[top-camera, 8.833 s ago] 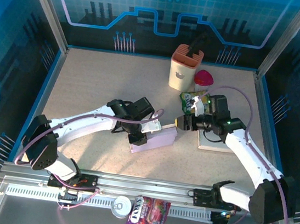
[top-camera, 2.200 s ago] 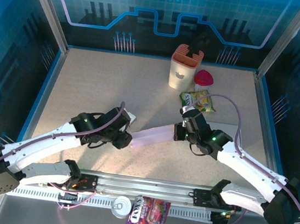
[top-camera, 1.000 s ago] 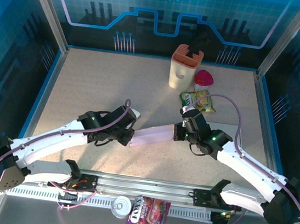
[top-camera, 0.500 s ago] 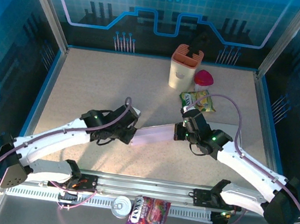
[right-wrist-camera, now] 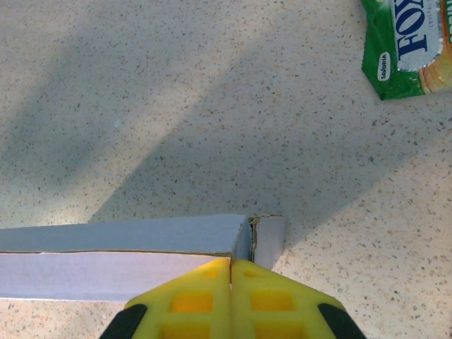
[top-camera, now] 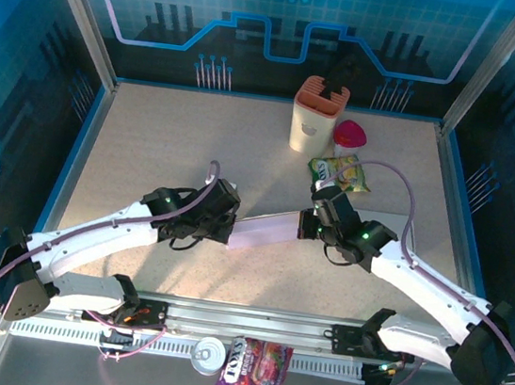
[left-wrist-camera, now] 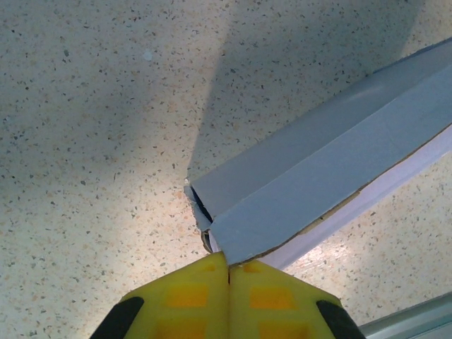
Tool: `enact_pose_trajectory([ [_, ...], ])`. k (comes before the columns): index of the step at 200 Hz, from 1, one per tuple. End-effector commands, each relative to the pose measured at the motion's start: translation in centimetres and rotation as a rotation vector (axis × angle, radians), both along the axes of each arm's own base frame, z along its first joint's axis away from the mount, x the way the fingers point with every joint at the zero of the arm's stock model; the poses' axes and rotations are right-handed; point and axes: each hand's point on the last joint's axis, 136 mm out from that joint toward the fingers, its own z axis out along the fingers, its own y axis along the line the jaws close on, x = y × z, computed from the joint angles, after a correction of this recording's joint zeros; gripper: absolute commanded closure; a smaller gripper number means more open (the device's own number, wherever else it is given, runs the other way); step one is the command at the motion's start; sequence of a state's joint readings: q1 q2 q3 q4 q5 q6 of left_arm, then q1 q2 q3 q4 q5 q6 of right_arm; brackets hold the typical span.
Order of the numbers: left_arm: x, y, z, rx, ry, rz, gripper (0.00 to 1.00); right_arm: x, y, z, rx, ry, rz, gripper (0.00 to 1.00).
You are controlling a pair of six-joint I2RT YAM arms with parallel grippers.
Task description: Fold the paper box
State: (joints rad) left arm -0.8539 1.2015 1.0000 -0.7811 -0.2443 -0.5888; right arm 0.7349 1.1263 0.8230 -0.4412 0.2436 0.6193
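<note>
Left gripper [top-camera: 230,231] and right gripper [top-camera: 303,225] are clamped on the ends of the paper box [top-camera: 267,228]. It is held at mid-frame.

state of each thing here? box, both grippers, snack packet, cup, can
paper box, intact, held at both ends
left gripper, shut on one end of the paper box
right gripper, shut on the other end
green snack packet, lying flat
cup, upright
can, upright
</note>
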Motion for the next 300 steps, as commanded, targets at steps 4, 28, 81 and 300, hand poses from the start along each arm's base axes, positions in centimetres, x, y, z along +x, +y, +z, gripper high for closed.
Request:
enact_pose_trajectory([
  [4,0.7,-2.2,1.5,-0.122,-0.025,0.034,1.00,-0.6,1.8,0.5,0.046,0.026,0.047,1.00],
  [28,0.8,-2.3,2.0,-0.140,-0.023,0.056,1.00,-0.6,1.9,0.5,0.046,0.027,0.047,1.00],
  [81,1.2,-2.2,1.5,-0.145,-0.029,0.090,1.00,-0.7,1.9,0.3,0.047,0.033,0.049,1.00],
  [300,1.2,-1.9,0.9,-0.195,0.023,0.129,1.00,-0.7,2.0,0.3,0.048,0.038,0.050,1.00],
])
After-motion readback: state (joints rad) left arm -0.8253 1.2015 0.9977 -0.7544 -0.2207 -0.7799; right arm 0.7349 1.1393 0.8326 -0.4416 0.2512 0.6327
